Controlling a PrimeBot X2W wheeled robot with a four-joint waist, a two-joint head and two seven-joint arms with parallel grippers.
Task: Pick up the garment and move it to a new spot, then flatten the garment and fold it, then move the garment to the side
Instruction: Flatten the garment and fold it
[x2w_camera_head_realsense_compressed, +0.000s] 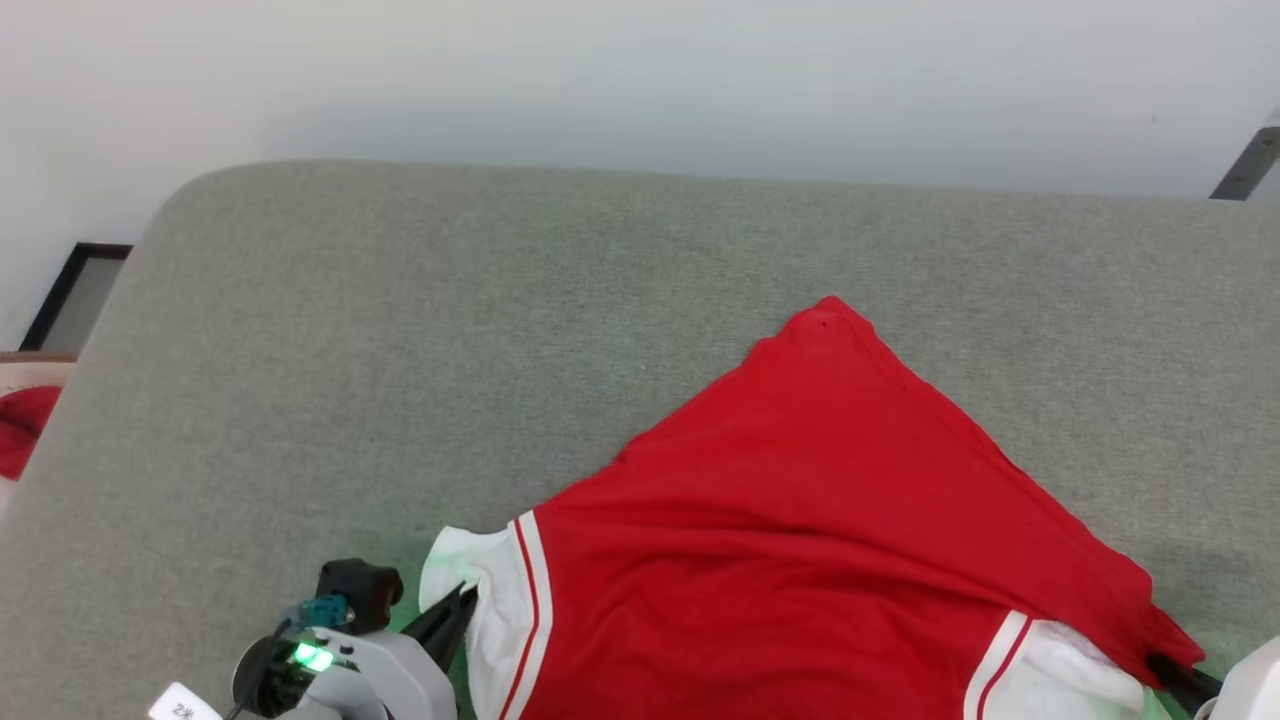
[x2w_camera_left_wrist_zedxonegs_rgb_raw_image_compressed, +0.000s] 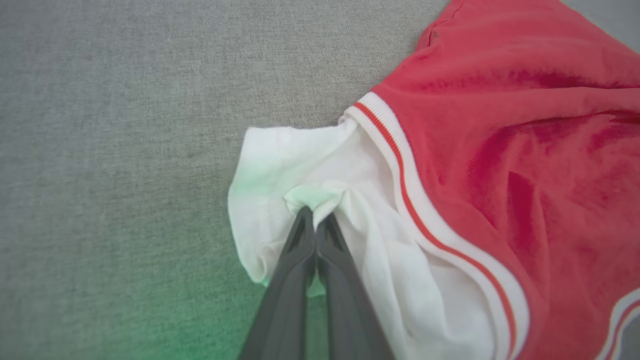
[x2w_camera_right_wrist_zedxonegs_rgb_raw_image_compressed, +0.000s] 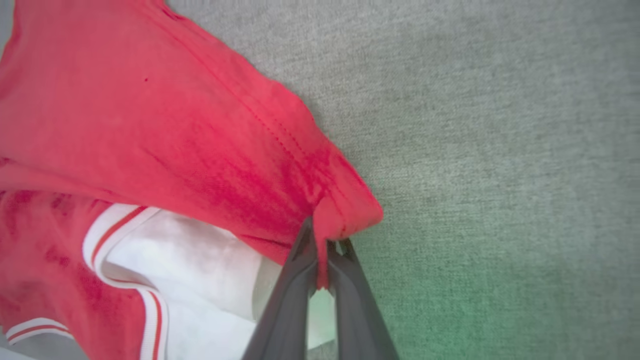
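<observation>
Held at two points, low and right of centre in the head view: the garment (x2w_camera_head_realsense_compressed: 800, 520), draped over the grey cushion (x2w_camera_head_realsense_compressed: 400, 350) with one red corner peaked toward the middle right and the rest running off the bottom edge. At lower left, pinched by the left gripper (x2w_camera_left_wrist_zedxonegs_rgb_raw_image_compressed: 315, 216) on a bunched tuft of the white sleeve (x2w_camera_left_wrist_zedxonegs_rgb_raw_image_compressed: 280, 160), jaws pressed fully together with only cloth at the tips. At the bottom right corner, nipped likewise by the right gripper (x2w_camera_right_wrist_zedxonegs_rgb_raw_image_compressed: 322, 237), all but closed, with a thin fold of the red edge running down between the fingers and the other white sleeve (x2w_camera_right_wrist_zedxonegs_rgb_raw_image_compressed: 200, 260) lying loose just beside it, to the left in the right wrist view. Gripped well apart, most likely, to stretch the cloth between the two holds and lift or drag it without bunching. Not yet flat: soft creases across the red body. Judged to be early on, in the carry to a new spot or the start of smoothing. Uneven holds, sleeve on one side and red edge on the other, so probably a skewed pull; small pinches, too, liable to slip. Far off at the left edge, a small red cloth (x2w_camera_head_realsense_compressed: 25, 430), best left alone.
</observation>
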